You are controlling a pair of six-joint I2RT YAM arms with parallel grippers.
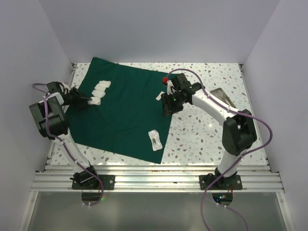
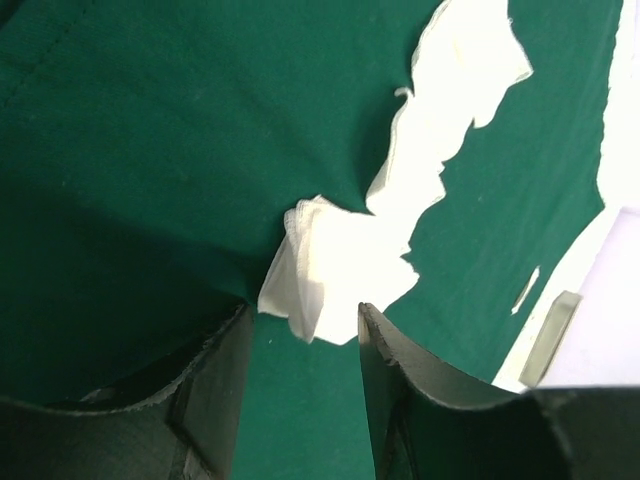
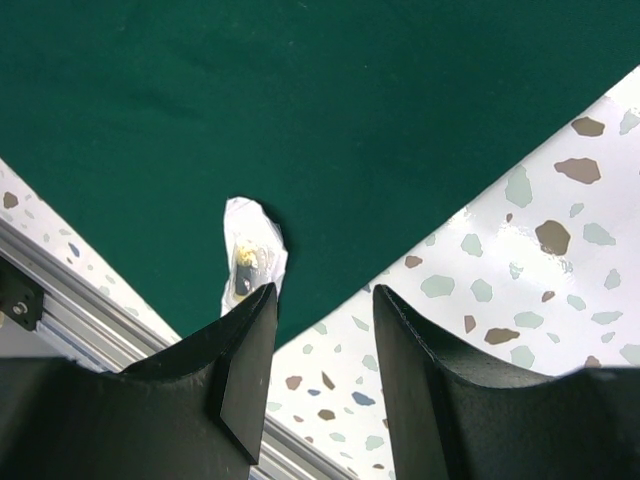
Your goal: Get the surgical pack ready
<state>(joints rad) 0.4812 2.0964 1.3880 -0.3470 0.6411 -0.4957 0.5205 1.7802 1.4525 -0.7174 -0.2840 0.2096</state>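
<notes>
Drape: the dark green cloth lies spread flat on the speckled table, on its left and middle part, one corner pointing toward the near rail.
Pads: a short row of white pads sits on the drape near its far left corner.
Left gripper: the left gripper is low over the drape at the near end of that row. Its jaws are apart and released; the nearest pad lies rumpled right at the fingertips, not pinched.
Right gripper: the right gripper hangs over the drape's right edge, where cloth meets bare table. Its jaws are apart with nothing between them.
Packet: a small white packet with something dark inside rests on the drape near its near right edge, just beyond the right gripper's fingertips in the wrist view.
Tray: a shallow metal tray sits on the table's right side, well apart from the drape.
</notes>
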